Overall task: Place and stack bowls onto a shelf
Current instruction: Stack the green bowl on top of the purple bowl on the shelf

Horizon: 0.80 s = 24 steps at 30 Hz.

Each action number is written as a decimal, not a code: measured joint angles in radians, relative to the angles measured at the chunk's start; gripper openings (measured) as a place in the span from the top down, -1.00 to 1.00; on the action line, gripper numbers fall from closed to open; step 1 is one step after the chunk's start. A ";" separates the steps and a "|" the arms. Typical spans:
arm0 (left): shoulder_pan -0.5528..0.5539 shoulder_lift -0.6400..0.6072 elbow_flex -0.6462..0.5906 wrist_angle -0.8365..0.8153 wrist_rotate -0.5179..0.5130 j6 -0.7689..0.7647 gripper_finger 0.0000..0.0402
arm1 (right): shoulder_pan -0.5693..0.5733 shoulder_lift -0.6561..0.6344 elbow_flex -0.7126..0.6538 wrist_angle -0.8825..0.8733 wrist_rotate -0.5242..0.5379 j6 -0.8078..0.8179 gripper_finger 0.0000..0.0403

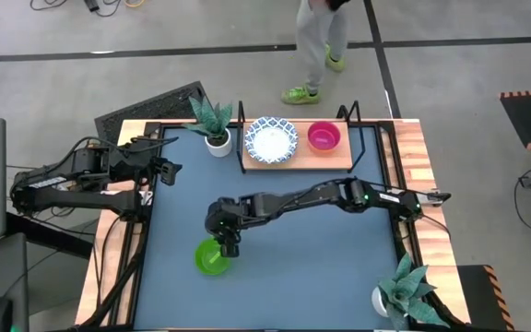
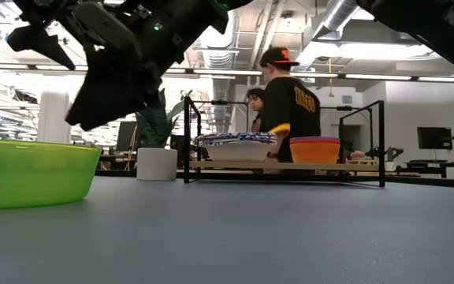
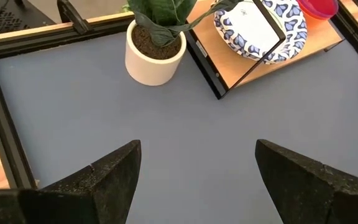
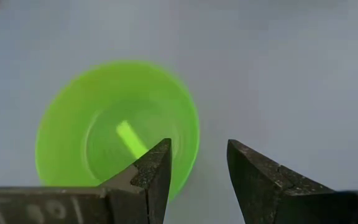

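Note:
A green bowl (image 1: 212,258) sits upright on the blue-grey tabletop, toward the near-left part; the low view shows it too (image 2: 30,172). My right gripper (image 4: 197,146) is open and hovers just above the bowl's right rim (image 4: 191,134), one finger over the inside and one outside, without touching. On the wooden shelf (image 1: 348,155) at the far edge rest a white bowl with a blue pattern (image 1: 271,139) and a pink-red bowl (image 1: 324,136). My left gripper (image 3: 197,152) is open and waits over the far-left of the table (image 1: 170,171).
A white plant pot (image 1: 218,143) stands just left of the shelf; another (image 1: 387,300) is at the near-right corner. The shelf's black frame (image 2: 381,142) rises above the board. A person (image 1: 316,46) stands beyond the far edge. Open tabletop (image 1: 321,258) lies right of the green bowl.

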 joint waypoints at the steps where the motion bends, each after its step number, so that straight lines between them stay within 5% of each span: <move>1: 0.000 0.000 0.000 -0.001 0.000 0.003 -0.50 | -0.001 0.000 0.000 -0.001 0.000 0.005 0.11; 16: 0.000 0.000 0.000 -0.004 -0.002 0.019 -0.50 | 0.008 -0.001 -0.118 0.045 -0.008 0.040 0.18; 24: 0.000 0.000 0.000 -0.004 -0.002 0.018 -0.50 | 0.007 -0.001 -0.145 0.038 -0.030 0.040 0.49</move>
